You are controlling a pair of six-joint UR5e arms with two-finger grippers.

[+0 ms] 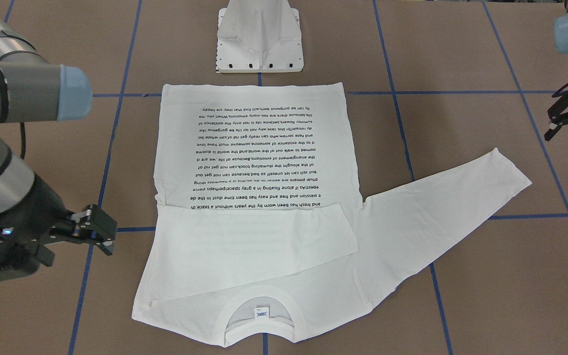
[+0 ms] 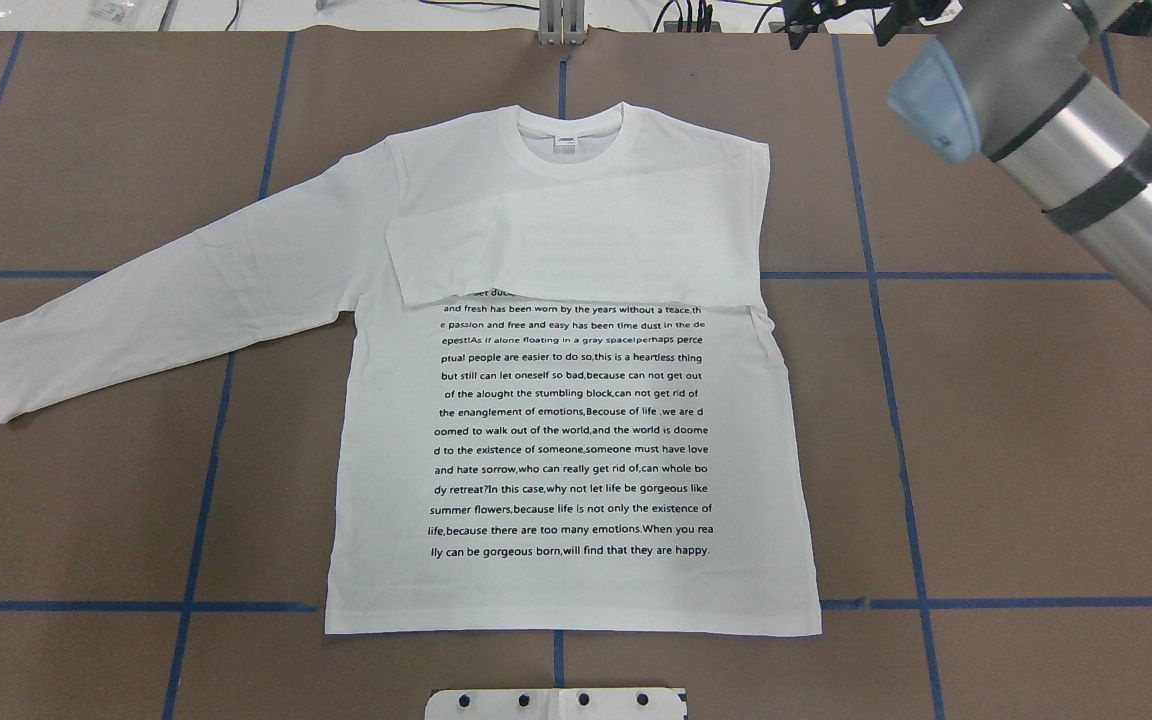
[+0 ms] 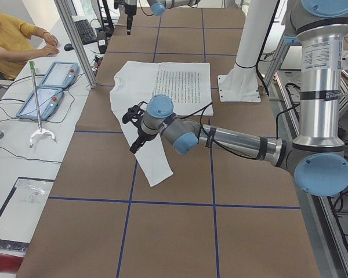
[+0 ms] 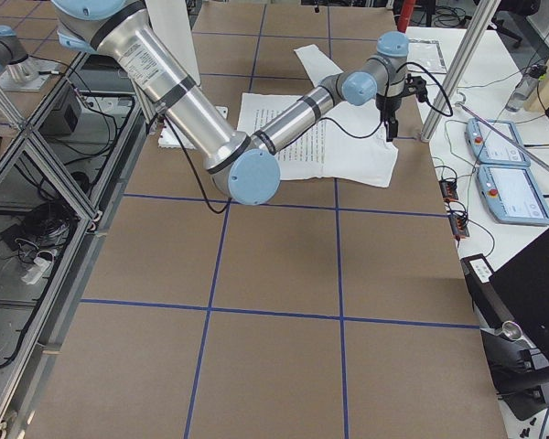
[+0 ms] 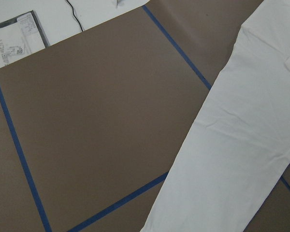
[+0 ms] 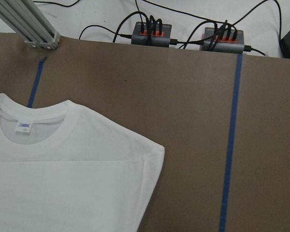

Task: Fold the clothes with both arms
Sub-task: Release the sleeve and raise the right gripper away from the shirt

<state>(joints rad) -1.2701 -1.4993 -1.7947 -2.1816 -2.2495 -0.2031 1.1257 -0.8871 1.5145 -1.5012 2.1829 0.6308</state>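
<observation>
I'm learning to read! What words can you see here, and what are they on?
Shirt, top uncovered line of its long text block: "and fresh has been worn by the years without a teace,th"
Shirt, last line: "lly can be gorgeous born,will find that they are happy."
More lines lie between these two.
Neck label: too small to read.
Sheet beside the table: blurred.
</observation>
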